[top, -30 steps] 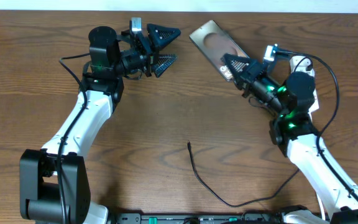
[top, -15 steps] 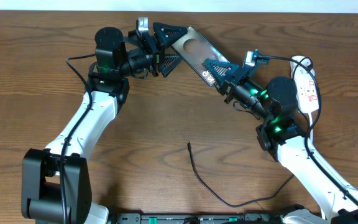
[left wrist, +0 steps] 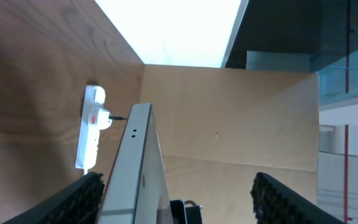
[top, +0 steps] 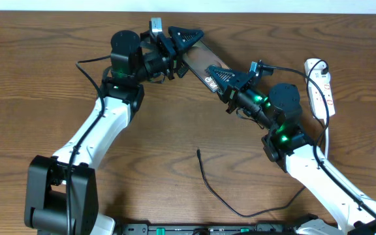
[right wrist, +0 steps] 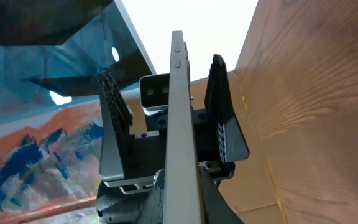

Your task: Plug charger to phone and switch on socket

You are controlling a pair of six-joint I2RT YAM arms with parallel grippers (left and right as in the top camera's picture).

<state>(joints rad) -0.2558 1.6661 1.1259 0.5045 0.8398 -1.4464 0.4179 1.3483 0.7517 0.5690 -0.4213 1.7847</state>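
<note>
My right gripper is closed tight on one end of the phone and holds it up over the middle of the table's far edge. My left gripper stands open around the phone's other end, with one finger close to it and the other well apart. The white lettering on the phone's face, beside my right fingers, is too small to read. The socket lies at the far right corner; its red marks are not readable. The charger lies loose near the front edge.
</note>
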